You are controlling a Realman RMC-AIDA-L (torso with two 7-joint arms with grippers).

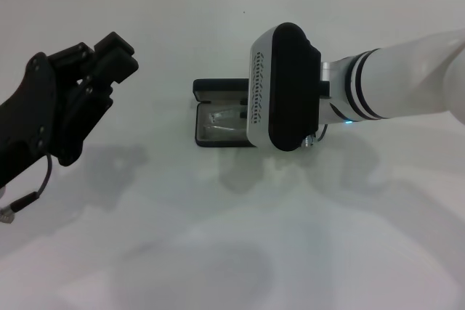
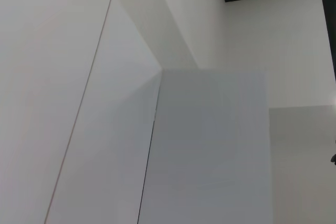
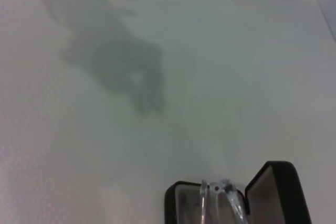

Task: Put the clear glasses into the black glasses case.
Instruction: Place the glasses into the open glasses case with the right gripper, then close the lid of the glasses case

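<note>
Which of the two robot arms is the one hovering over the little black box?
The white right arm: its wrist hangs directly above the open black glasses case with the clear glasses in the right gripper. The left gripper is raised well off to the side.

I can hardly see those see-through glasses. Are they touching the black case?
Not touching. In the right wrist view the clear glasses are held over the open black glasses case; the head view shows them held above its tray.

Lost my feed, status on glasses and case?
Right gripper over open black glasses case, fingers hidden. Clear glasses held in right gripper over case. Left gripper raised aside. Nothing blocking.
</note>
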